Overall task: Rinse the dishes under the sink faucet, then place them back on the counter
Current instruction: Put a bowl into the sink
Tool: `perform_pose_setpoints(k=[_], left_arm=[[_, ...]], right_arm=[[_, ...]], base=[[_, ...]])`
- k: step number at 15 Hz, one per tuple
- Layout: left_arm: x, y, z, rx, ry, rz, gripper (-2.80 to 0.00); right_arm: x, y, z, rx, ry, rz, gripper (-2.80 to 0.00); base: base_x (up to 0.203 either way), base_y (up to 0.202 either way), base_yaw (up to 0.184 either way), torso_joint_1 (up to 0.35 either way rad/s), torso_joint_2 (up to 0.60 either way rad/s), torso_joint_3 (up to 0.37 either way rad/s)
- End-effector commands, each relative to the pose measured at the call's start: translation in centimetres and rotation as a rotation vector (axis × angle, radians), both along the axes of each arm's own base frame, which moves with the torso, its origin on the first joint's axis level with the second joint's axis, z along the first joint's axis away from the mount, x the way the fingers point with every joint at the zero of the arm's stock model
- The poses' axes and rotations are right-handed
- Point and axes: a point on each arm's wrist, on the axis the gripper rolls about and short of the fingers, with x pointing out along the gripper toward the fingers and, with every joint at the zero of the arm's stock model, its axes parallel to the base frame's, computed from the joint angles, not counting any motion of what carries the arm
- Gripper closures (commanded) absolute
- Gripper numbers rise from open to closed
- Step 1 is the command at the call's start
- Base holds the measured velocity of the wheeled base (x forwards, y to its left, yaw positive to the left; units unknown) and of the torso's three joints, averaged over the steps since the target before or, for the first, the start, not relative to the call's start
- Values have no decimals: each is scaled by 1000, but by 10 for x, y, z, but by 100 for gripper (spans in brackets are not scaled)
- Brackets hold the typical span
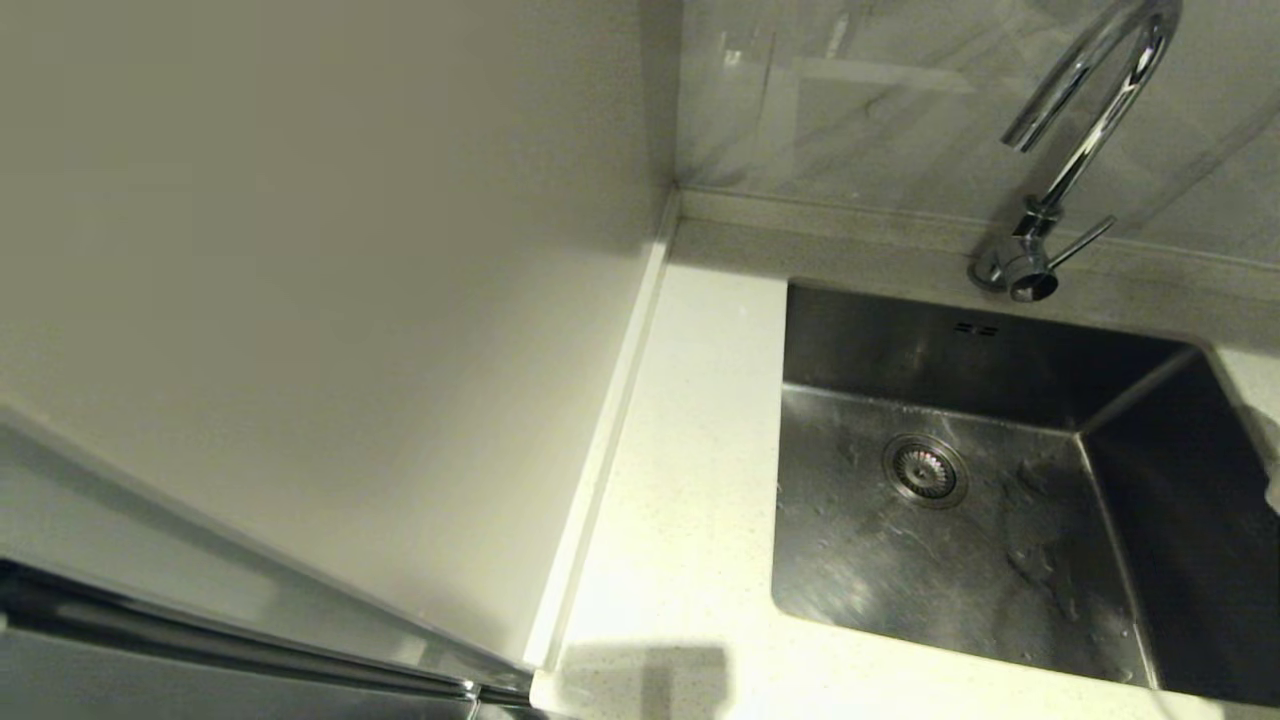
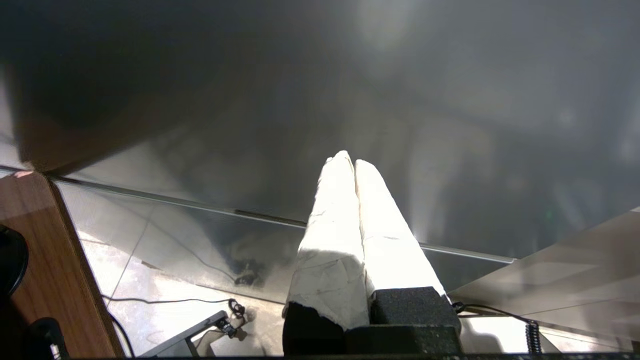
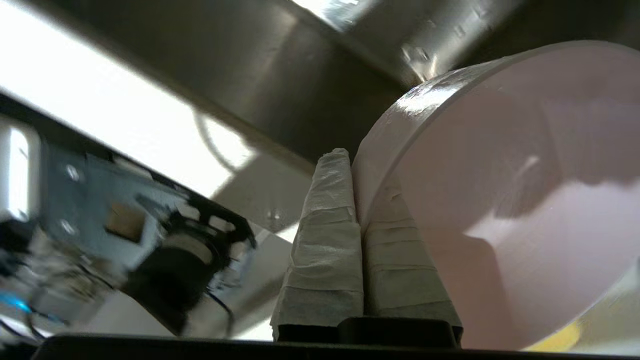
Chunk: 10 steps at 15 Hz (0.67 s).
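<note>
In the right wrist view my right gripper [image 3: 352,160] is shut on the rim of the pale pink bowl [image 3: 500,175]. One taped finger is outside the wall and the other inside. The bowl is tilted on edge beside the steel wall of the sink [image 3: 300,75]. The head view shows the sink [image 1: 1130,480] holding no dishes, its floor wet, with the drain strainer [image 1: 924,470] in it. The chrome faucet [image 1: 1090,110] arches over the sink's back edge, with no water running. White speckled counter [image 1: 680,480] lies left of the sink. My left gripper [image 2: 350,160] is shut on nothing, parked away from the sink.
A plain off-white side panel [image 1: 350,300] walls the counter's left side. The faucet's lever [image 1: 1080,243] sticks out to the right at its base. A pale shape [image 1: 1268,440] shows at the sink's right rim. A yellow sliver [image 3: 555,342] shows past the pink bowl's edge.
</note>
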Motion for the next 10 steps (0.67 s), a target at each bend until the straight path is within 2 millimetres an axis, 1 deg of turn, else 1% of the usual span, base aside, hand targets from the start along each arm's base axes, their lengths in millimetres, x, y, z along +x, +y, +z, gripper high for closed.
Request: perform_pose_setpoints(k=[1, 2, 4, 6, 7, 8, 10], left_arm=[[0, 0, -1, -1, 3, 0, 0], [0, 0, -1, -1, 3, 0, 0], [0, 0, -1, -1, 3, 0, 0], [0, 0, -1, -1, 3, 0, 0], [0, 0, -1, -1, 3, 0, 0], [0, 0, 0, -1, 1, 0, 0], [0, 0, -1, -1, 3, 0, 0]], right_arm=[[5, 14, 0, -16, -8, 138, 0], [5, 21, 3, -23, -22, 167, 0], [-8, 38, 19, -10, -94, 211, 0], [-21, 53, 27, 8, -158, 252, 0], [-22, 55, 26, 10, -179, 258, 0], [-16, 52, 24, 10, -202, 253, 0], [-15, 51, 9, 35, -182, 238, 0]], base=[[0, 0, 0, 0, 0, 0], [0, 0, 0, 0, 0, 0], [0, 0, 0, 0, 0, 0], [0, 0, 0, 0, 0, 0], [0, 0, 0, 0, 0, 0], [0, 0, 0, 0, 0, 0], [0, 0, 0, 0, 0, 0]])
